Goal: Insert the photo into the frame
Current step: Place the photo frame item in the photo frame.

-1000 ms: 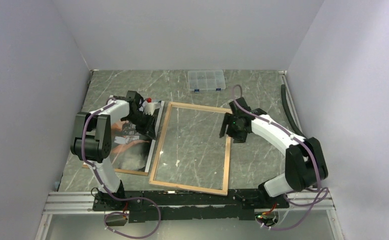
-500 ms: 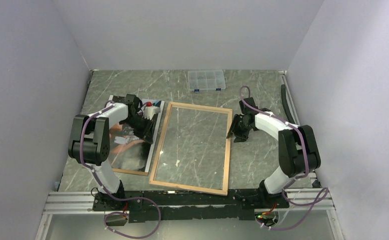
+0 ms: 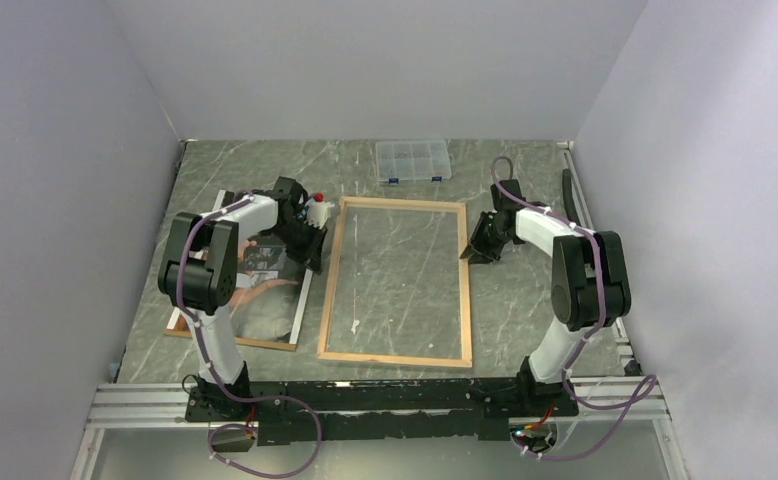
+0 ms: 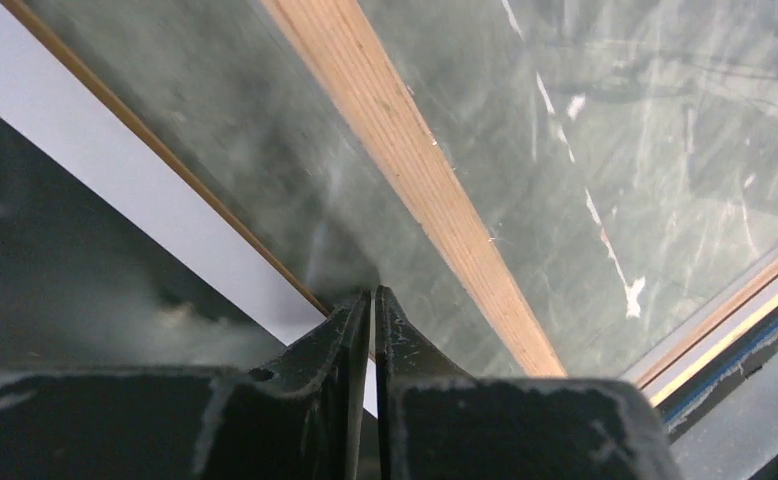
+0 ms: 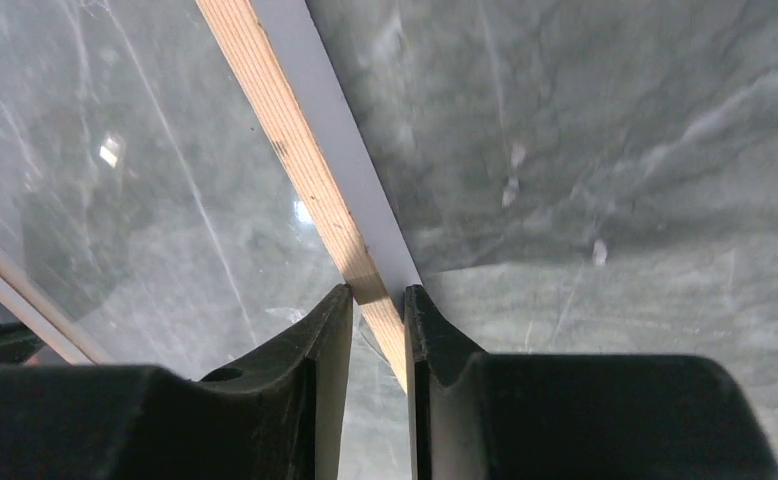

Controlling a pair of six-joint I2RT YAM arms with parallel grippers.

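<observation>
Setup first: green marble tabletop (image 3: 510, 310), with the frame (image 3: 395, 357) lying flat in the middle, wood back up and the pane bare. The photo (image 3: 265, 285) sits just left of the frame, picture side up on the brown backing board (image 3: 235, 341), so it's not in the frame yet.

My right hand (image 5: 377, 295) straddles the frame's right rail near its far end, fingers closed onto the wood from both sides. My left hand (image 4: 372, 297) is at the photo's edge nearest the frame. The fingers are pressed almost together with a sliver of white in the gap, but they're just off the sheet's edge and not holding it.

How I'd do this bit:
- Pin the frame with the right hand so it can't skate.
- Peel the photo's edge up low and slow with the left hand.
- Make sure the board isn't coming along.
- The picture has to face the pane, so it needs turning over before it drops square inside the frame's rails.
</observation>
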